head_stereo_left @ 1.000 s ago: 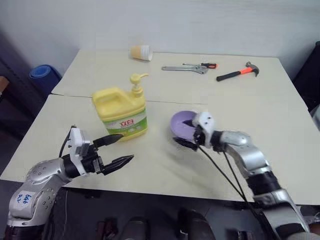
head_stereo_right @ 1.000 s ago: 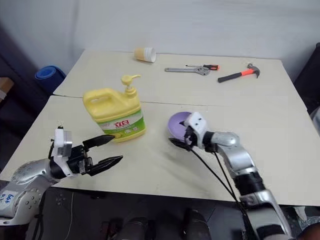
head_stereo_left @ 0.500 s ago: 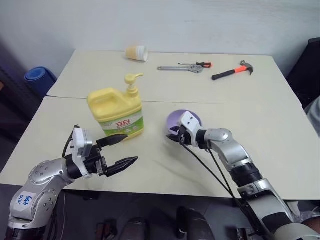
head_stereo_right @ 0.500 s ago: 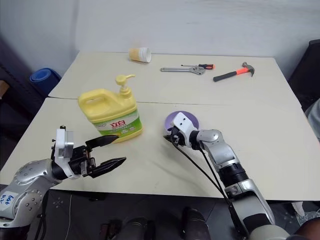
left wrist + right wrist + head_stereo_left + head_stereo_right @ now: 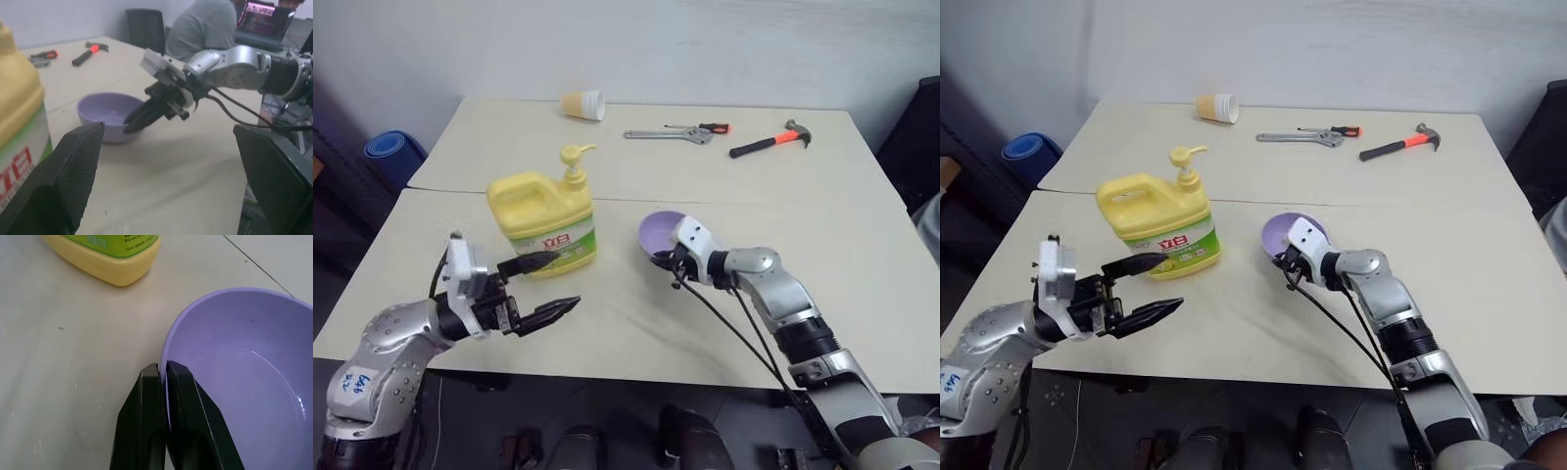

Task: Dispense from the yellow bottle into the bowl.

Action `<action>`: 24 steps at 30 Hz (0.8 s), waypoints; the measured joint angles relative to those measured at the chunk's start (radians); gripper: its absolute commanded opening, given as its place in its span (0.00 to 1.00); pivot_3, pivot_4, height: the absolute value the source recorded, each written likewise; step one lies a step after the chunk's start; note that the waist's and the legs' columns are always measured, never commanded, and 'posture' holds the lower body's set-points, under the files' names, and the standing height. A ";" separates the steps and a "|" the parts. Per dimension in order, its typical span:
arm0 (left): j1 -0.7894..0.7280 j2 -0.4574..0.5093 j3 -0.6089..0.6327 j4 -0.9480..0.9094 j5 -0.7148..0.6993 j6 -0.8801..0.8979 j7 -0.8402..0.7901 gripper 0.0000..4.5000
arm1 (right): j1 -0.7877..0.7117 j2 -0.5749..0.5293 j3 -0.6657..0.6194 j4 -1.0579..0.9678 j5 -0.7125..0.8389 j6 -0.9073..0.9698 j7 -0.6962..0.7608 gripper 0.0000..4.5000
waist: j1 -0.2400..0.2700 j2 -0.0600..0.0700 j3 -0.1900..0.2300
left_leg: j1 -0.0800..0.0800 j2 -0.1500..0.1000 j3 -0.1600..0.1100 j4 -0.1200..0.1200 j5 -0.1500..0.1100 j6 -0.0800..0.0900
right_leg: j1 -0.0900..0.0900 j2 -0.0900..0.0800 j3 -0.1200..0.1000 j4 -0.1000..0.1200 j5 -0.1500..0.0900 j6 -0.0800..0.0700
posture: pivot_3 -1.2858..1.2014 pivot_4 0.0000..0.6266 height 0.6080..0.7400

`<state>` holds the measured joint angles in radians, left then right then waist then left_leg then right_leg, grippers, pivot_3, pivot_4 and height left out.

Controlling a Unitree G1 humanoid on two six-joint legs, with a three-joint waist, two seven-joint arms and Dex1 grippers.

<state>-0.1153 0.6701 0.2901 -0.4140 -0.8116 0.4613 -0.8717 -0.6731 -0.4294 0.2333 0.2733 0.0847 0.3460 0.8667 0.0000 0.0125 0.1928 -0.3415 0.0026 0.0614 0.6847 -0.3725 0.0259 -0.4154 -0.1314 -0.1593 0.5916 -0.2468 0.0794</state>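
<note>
The yellow bottle [image 5: 543, 211] stands upright left of the table's middle, its pump spout pointing right. My left gripper [image 5: 567, 280] hovers open just in front of the bottle's label, touching nothing. Its wide-spread fingers [image 5: 73, 166] frame the left wrist view. The lavender bowl [image 5: 660, 231] sits right of the bottle. My right gripper [image 5: 668, 260] is shut on the bowl's near rim. In the right wrist view the two black fingertips [image 5: 149, 382] pinch that rim [image 5: 166, 350], one inside and one outside. The bowl looks empty.
At the table's back lie a tipped pale cup [image 5: 584, 103], a wrench [image 5: 671, 135], a screwdriver [image 5: 710, 127] and a hammer [image 5: 771, 142]. A blue roll [image 5: 396, 152] lies off the left edge. A seated person [image 5: 205, 29] is beyond the table.
My right gripper has closed on the bowl's rim. My left gripper has risen a little, still open, in front of the bottle. The camera has shifted slightly.
</note>
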 measured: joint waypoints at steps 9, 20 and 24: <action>-0.357 0.104 0.098 0.103 -0.195 0.136 0.061 1.00 | -0.087 -0.148 -0.004 -0.140 0.018 -0.033 0.189 0.01 | -0.006 0.000 0.001 | 0.000 0.000 0.001 0.000 0.000 0.000 | -0.001 0.002 0.000 -0.001 0.000 0.000 | 0.52 0.24 1.00; -0.333 0.139 0.037 0.140 -0.165 0.163 -0.054 1.00 | -0.023 -0.261 0.075 -0.250 -0.010 0.164 0.289 0.01 | 0.000 -0.001 0.001 | -0.004 -0.001 0.001 -0.001 0.000 -0.001 | -0.003 0.001 -0.001 -0.003 0.000 0.001 | 0.52 0.24 1.00; -0.235 0.164 -0.021 0.108 -0.089 0.144 -0.126 1.00 | 0.021 -0.266 0.078 -0.251 -0.038 0.178 0.268 0.01 | -0.003 -0.002 0.001 | -0.002 0.000 0.002 0.000 0.001 -0.002 | -0.003 0.003 0.000 -0.001 0.000 0.001 | 0.52 0.24 1.00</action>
<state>-0.3506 0.8337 0.2694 -0.3060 -0.9010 0.6053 -0.9977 -0.6518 -0.6954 0.3117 0.0219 0.0468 0.5240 1.1344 -0.0030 0.0109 0.1939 -0.3437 0.0025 0.0635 0.6842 -0.3717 0.0242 -0.4180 -0.1284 -0.1595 0.5905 -0.2464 0.0803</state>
